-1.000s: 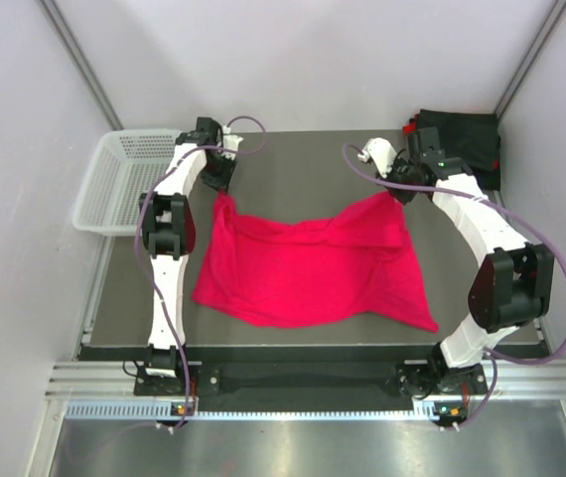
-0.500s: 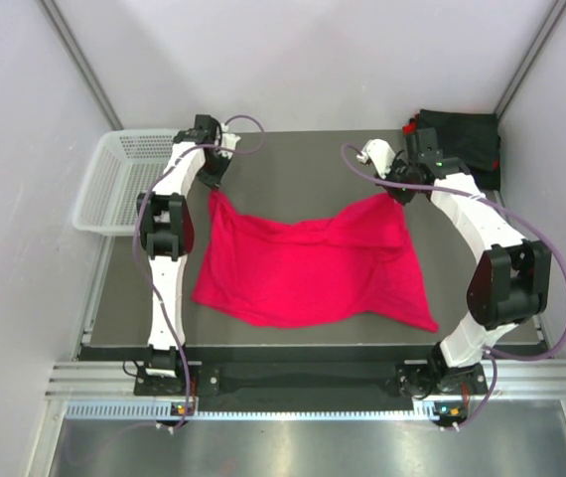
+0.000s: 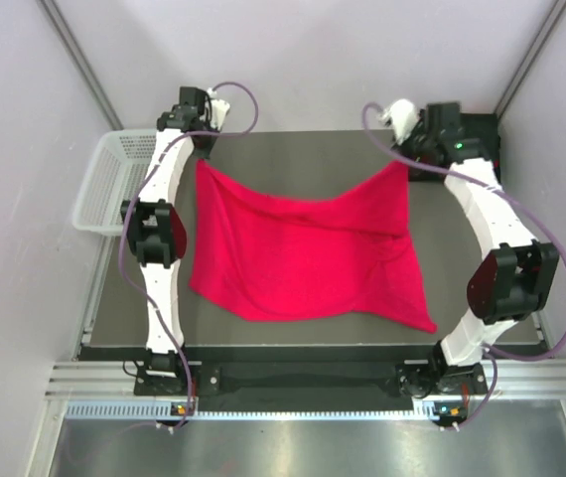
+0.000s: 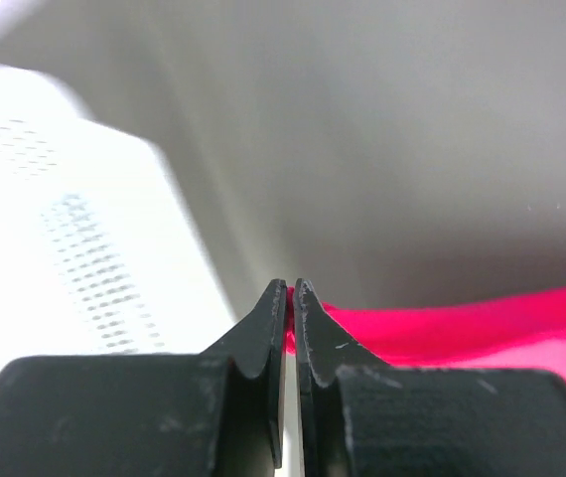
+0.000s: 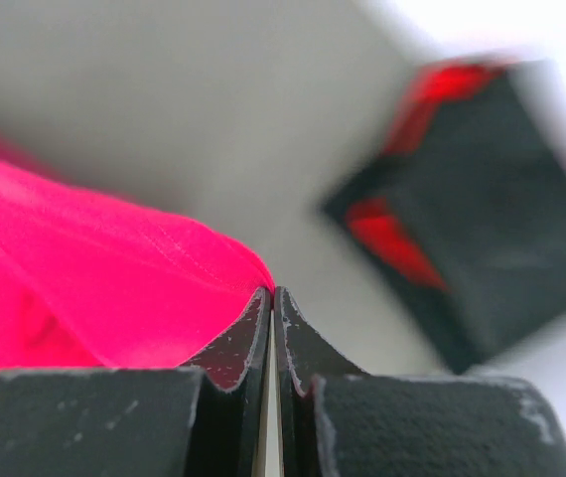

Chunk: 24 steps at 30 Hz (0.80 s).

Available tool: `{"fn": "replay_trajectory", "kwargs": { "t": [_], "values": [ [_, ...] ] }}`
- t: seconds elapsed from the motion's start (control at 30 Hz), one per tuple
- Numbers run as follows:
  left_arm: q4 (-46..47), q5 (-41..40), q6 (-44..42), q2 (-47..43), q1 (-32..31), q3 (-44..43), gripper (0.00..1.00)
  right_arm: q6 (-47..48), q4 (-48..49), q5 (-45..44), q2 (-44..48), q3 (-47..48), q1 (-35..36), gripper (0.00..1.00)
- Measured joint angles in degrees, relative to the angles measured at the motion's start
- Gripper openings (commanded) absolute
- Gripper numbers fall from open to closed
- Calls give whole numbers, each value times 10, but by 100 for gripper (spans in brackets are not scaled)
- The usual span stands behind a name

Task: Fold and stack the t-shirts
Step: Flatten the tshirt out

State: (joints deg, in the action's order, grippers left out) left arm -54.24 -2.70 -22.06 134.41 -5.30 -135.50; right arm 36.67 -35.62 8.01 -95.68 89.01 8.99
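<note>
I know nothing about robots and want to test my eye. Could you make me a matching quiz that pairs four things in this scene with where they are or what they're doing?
Things:
1 red t-shirt
2 white basket
3 dark folded pile
4 left gripper

Descriptions:
A at the far right corner of the table
B shut on the shirt's far left corner
C beside the table's left edge
D spread across the middle of the table

Pairs: 1-D, 2-C, 3-A, 4-B

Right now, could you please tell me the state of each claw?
Left claw: shut on a corner of the red t-shirt.
Right claw: shut on the red t-shirt's other corner.
</note>
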Motion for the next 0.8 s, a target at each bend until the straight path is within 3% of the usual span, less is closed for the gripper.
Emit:
{"fn": "replay_trajectory", "kwargs": {
  "t": [0.27,0.43,0.8],
  "values": [
    [61,-19,-10,-182,0,13,0,-68,64,-7,5,223,-98,0],
    [105,-18,-3,-332,0,50,0,-79,89,9,90,202,-109,0],
    [149,22,-6,-622,0,247,0,-68,87,50,394,87,-107,0]
  ]
}}
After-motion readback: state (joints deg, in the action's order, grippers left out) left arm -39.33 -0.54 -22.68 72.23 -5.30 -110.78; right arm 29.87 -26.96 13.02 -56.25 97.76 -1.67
